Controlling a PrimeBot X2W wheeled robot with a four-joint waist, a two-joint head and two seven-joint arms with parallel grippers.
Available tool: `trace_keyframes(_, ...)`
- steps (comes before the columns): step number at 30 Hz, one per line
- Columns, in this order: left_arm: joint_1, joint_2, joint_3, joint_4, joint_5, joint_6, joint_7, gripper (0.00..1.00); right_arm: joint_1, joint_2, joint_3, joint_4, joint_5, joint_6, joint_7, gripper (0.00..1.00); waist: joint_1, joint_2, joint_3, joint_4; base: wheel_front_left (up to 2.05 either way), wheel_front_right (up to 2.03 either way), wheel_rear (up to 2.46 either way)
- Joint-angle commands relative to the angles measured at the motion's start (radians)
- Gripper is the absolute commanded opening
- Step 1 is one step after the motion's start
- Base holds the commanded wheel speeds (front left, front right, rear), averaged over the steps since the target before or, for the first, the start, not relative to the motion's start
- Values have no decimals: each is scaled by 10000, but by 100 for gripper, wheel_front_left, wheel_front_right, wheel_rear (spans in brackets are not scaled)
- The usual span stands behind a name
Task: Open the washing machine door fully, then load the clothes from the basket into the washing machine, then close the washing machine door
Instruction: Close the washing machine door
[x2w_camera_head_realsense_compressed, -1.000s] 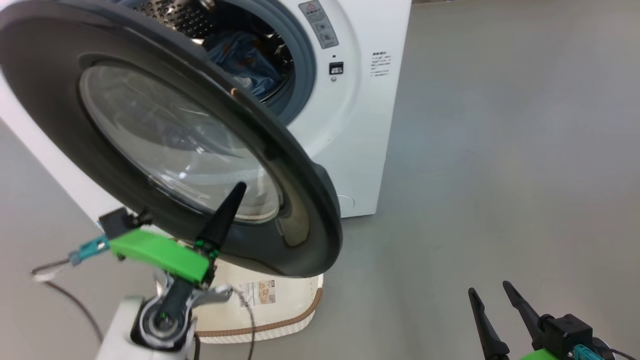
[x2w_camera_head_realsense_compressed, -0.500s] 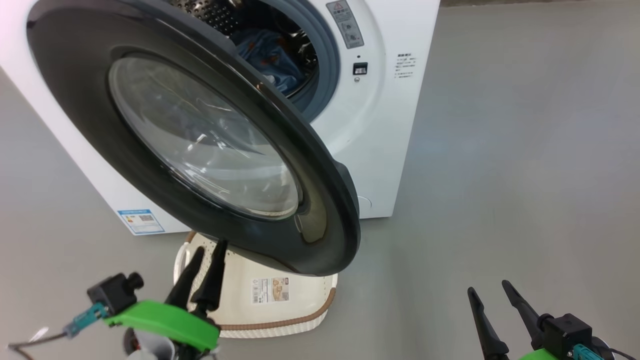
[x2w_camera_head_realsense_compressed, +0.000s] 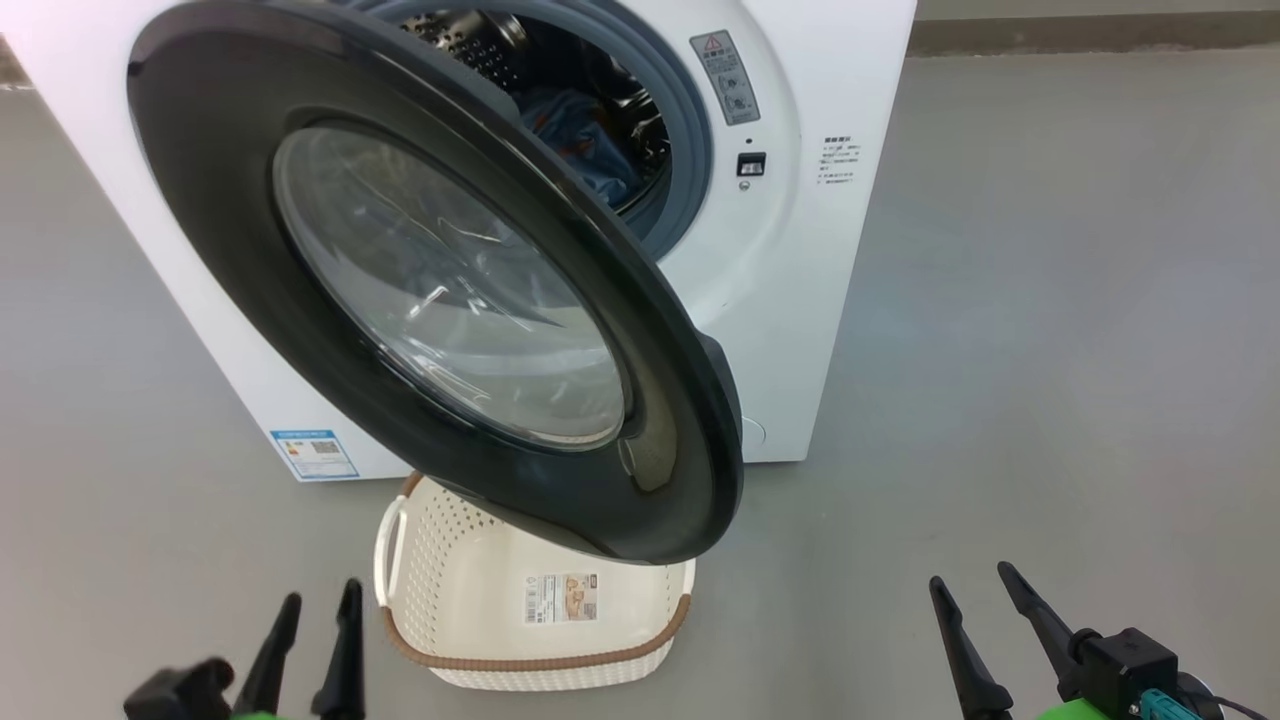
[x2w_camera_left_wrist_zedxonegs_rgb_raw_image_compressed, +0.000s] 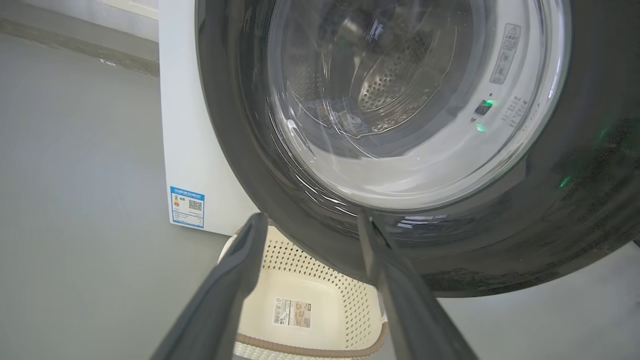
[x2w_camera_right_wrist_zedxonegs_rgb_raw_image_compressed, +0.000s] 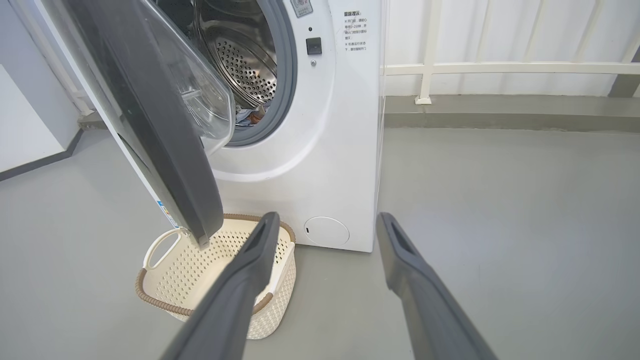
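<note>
Grey smooth floor (x2w_camera_head_realsense_compressed: 1050, 300) spreads across the head view, with the big white boxy front-loading washing machine (x2w_camera_head_realsense_compressed: 780, 260) on the far side, left of centre. Its large round door of glossy black ring and clear glass bowl (x2w_camera_head_realsense_compressed: 440, 290) stands swung out toward the near side, well off the opening. The door's lower edge hangs over the small cream-white perforated basket with the brown woven rim (x2w_camera_head_realsense_compressed: 540, 662), which sits on the floor just in front of the machine. Light blue printed clothes (x2w_camera_head_realsense_compressed: 590, 150) lie inside the perforated steel drum (x2w_camera_head_realsense_compressed: 460, 35), and the basket holds only its label sticker (x2w_camera_head_realsense_compressed: 560, 597). The left gripper (x2w_camera_head_realsense_compressed: 320, 595) sits low at the near left, its fingers (x2w_camera_head_realsense_compressed: 345, 640) wide apart with nothing between them. The right gripper (x2w_camera_head_realsense_compressed: 969, 575) sits at the near right, fully open and also empty. Both are well apart from the door.

From the left wrist, the dark fingers are parted and bare, aimed at the door's lower ring, with the basket beyond. A blue label sticker (x2w_camera_left_wrist_zedxonegs_rgb_raw_image_compressed: 187, 207) marks the machine's lower left front.

From the right wrist, the fingers are fully spread and hold nothing. The door shows edge-on, with the clothes in the drum behind it and a white railing (x2w_camera_right_wrist_zedxonegs_rgb_raw_image_compressed: 500, 67) far off.

By my reading, opening and loading are done, and only pushing the door shut is left.
</note>
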Motion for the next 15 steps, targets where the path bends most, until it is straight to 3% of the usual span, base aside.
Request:
trace_keyframes(1, 161, -78, 870, -383, 836, 27, -119, 72, -256, -145, 319, -221, -79, 16, -48, 100, 0, 0, -66, 51, 0, 0, 0)
trace_keyframes(3, 290, -237, 1158, -430, 1067, 17, -120, 78, -261, -165, 334, -226, -88, 16, -48, 100, 0, 0, -86, 66, 0, 0, 0)
trace_keyframes(5, 464, -426, 1642, -635, 1677, -23, -120, 100, -263, -195, 365, -240, -100, 16, -48, 100, 0, 0, -128, 89, 0, 0, 0)
trace_keyframes(15, 1031, -1022, 2895, -1149, 3076, -320, -121, 100, -264, -254, 538, -237, -211, 16, -48, 100, 0, 0, -375, 46, 0, 0, 0)
